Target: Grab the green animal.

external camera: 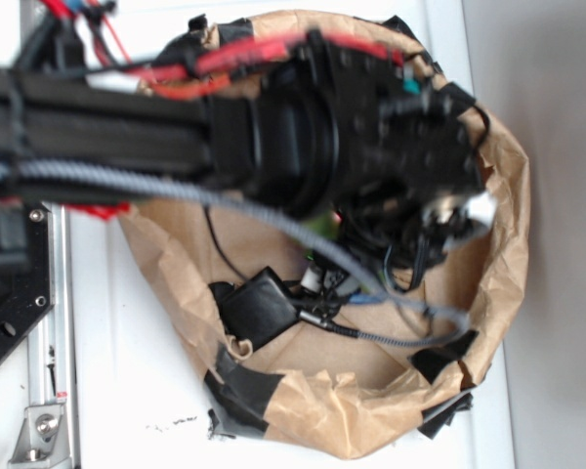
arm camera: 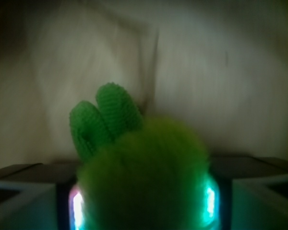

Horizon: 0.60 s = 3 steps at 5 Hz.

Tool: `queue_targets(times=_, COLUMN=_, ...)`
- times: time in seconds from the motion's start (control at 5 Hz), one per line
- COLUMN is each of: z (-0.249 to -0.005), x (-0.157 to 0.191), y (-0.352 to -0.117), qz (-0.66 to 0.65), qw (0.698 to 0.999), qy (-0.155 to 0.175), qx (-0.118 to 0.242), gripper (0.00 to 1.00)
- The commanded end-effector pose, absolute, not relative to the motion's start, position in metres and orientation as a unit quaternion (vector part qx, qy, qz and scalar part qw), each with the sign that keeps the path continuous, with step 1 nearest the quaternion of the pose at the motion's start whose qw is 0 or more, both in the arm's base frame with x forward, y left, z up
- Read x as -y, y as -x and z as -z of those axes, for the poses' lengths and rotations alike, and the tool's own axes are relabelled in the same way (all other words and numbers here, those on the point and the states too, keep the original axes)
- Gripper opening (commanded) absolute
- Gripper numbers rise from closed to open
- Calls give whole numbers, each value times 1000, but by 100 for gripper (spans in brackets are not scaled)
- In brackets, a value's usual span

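Animal (arm camera: 144, 177) between gripper (arm camera: 143, 211) fingers.

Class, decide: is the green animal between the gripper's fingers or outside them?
Between: the green animal fills the gap inside the gripper, fingers on both sides.

White table (external camera: 127, 381) carries a taped brown paper bowl (external camera: 503, 254).

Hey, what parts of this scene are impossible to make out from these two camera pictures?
- Exterior: the arm covers most of the paper-lined bowl; the green animal hardly shows.
- Wrist: the animal's head is unseen, its body cut by the bottom edge.
- Gripper: fingertips hidden in the exterior view.
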<state>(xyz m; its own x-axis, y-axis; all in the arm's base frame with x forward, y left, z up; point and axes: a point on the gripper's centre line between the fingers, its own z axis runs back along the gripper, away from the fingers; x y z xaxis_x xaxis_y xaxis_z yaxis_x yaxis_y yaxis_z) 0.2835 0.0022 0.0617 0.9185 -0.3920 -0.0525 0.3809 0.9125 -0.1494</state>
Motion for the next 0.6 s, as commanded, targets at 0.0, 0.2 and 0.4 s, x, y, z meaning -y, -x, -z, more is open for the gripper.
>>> queue_targets(times=0.0, z=-177, x=-16, y=-261, qz=0, qw=994, qy=79, qx=69, gripper=0)
queue_targets(times=0.2, z=-202, x=-14, y=-253, qz=-23, qw=984, qy=97, qx=146, gripper=0)
queue_targets(times=0.4, z=-197, x=-15, y=-254, qz=-19, qw=982, qy=62, qx=175, gripper=0)
